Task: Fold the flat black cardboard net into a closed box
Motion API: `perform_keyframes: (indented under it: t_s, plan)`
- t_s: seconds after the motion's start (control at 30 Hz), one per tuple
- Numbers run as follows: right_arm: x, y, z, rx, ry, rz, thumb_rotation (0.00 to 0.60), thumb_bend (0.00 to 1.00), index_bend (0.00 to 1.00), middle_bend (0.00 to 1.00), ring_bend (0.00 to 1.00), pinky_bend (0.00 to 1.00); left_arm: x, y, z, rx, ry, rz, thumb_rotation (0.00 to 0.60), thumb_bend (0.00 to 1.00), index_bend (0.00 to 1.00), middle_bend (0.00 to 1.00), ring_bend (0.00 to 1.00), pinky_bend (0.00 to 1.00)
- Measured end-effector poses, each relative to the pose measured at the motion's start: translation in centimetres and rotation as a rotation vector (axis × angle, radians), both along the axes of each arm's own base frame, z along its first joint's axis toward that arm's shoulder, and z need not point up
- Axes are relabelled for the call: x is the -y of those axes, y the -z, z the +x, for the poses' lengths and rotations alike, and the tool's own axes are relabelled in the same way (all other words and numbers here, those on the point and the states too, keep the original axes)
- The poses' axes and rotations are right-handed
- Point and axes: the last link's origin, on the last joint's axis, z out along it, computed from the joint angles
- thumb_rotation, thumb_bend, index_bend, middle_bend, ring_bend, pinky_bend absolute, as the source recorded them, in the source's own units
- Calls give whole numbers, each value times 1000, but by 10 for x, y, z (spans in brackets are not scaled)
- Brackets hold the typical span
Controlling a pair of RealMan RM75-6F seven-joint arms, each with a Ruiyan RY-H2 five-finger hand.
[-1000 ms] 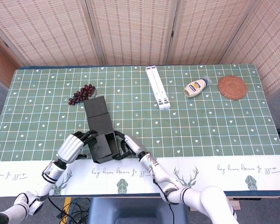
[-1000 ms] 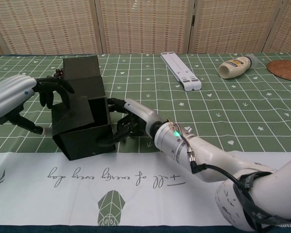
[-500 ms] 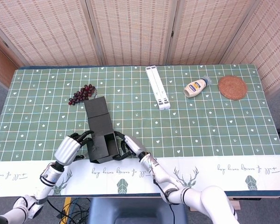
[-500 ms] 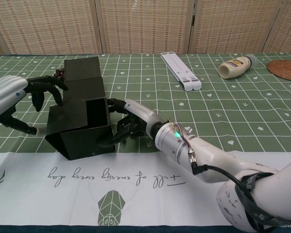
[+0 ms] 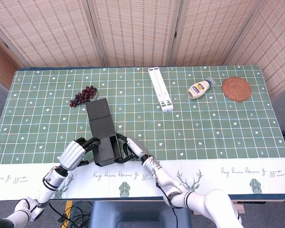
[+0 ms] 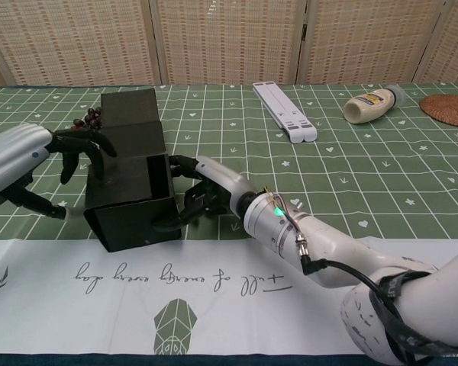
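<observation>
The black cardboard box (image 5: 106, 145) (image 6: 130, 206) stands partly folded near the table's front edge. Its walls are up, a flap covers most of its top, and the long lid flap (image 5: 99, 113) (image 6: 129, 109) rises at the far side. My left hand (image 5: 75, 153) (image 6: 27, 152) is at the box's left side with spread fingertips (image 6: 90, 149) touching the left wall and the thumb low by the table. From the other side, my right hand (image 5: 132, 148) (image 6: 212, 189) grips the box's right wall, fingers at its top edge and thumb at the lower front corner.
A bunch of dark grapes (image 5: 83, 95) (image 6: 89, 116) lies just behind the lid. Further back are a white folding stand (image 5: 160, 89) (image 6: 285, 111), a mayonnaise bottle (image 5: 199, 88) (image 6: 374, 104) and a woven coaster (image 5: 236, 88) (image 6: 450, 108). A green checked cloth (image 5: 204, 128) covers the table.
The box's left wall leaned outward half a second ago and now stands upright again. My left hand has come back in against it. The right hand has not moved.
</observation>
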Motion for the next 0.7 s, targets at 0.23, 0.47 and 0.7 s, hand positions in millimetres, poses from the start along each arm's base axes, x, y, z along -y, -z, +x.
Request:
perform_keyframes:
  t_s: [0.23, 0.47, 0.7]
  plan:
    - [0, 1, 0, -3, 0, 4, 600, 182, 157, 346, 739, 1000, -3, 2, -1, -28, 1, -12, 600, 117, 504, 347, 658, 533]
    - [0, 2, 0, -4, 2, 8, 600, 181, 157, 346, 739, 1000, -1, 5, -2, -34, 0, -45, 600, 117, 499, 351, 662, 533]
    - [-1, 2, 0, -4, -3, 12, 600, 181, 157, 346, 738, 1000, -3, 9, 2, -51, 17, -67, 600, 117, 546, 401, 662, 533]
